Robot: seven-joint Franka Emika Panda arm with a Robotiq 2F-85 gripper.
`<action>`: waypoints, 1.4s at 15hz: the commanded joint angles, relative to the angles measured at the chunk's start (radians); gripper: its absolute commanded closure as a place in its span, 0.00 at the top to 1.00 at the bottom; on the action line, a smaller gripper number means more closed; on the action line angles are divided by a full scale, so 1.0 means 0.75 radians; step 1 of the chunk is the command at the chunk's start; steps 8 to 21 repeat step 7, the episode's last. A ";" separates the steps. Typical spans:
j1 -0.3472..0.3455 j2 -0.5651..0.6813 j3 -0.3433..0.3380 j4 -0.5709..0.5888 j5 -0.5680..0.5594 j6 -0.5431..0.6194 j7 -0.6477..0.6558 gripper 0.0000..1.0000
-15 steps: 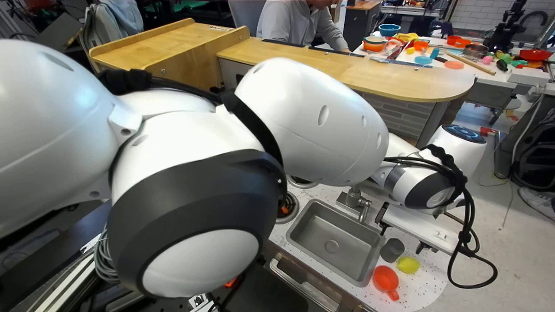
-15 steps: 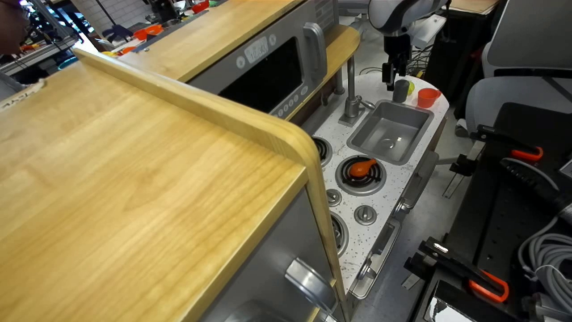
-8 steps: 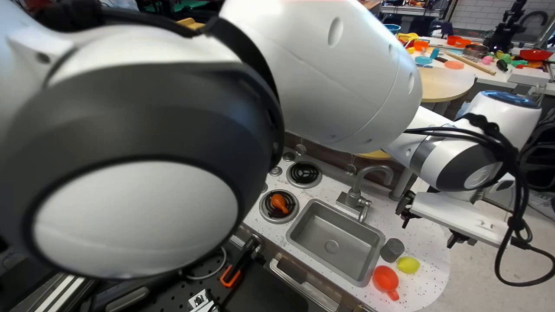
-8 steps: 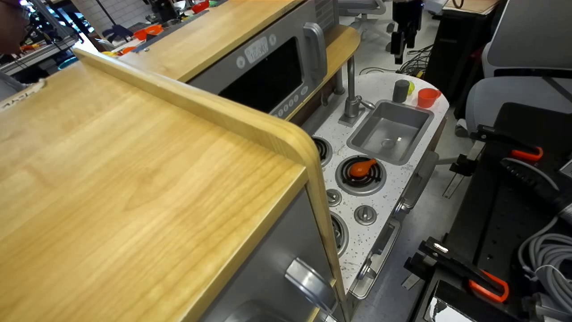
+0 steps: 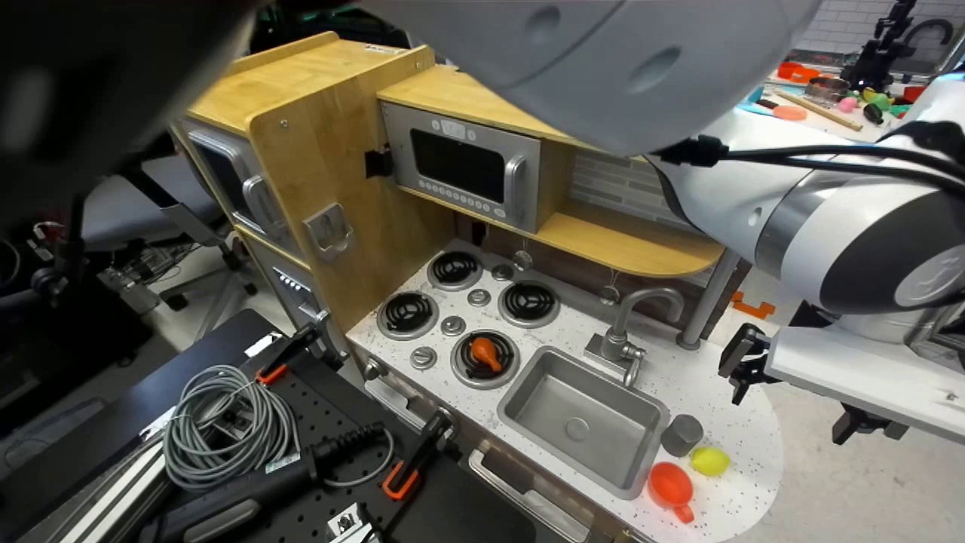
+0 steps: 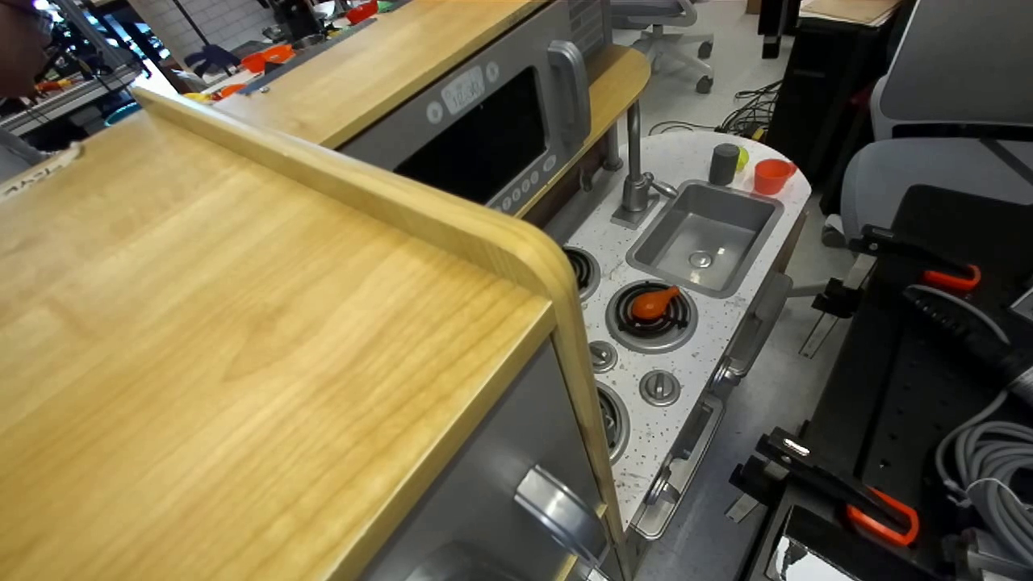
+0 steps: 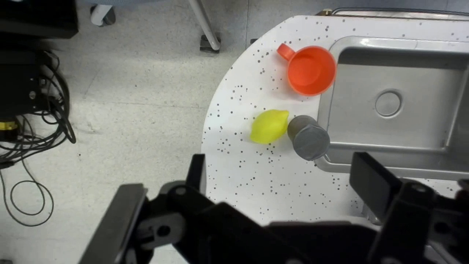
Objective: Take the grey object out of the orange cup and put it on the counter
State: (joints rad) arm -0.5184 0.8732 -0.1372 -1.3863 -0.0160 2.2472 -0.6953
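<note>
Holds the jaws wide apart in the wrist view, with speckled white counter between them, and looks down into the smooth round hollow of the orange cup and onto the flat end of the dull grey cylinder, upright on the counter, outside the cup and just beside the grey sink. Finds in an exterior view a yellow-green lemon partly hidden behind the cylinder, whole in the wrist view. Adds, in an exterior view, four coiled black burners, a tapered orange thing on one, a curved wooden shelf and pale floor.
</note>
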 commanded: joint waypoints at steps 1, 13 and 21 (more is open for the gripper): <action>-0.012 -0.042 0.007 -0.047 -0.003 0.020 -0.010 1.00; -0.014 -0.050 0.008 -0.069 -0.002 0.022 -0.012 1.00; -0.014 -0.050 0.008 -0.069 -0.002 0.022 -0.012 1.00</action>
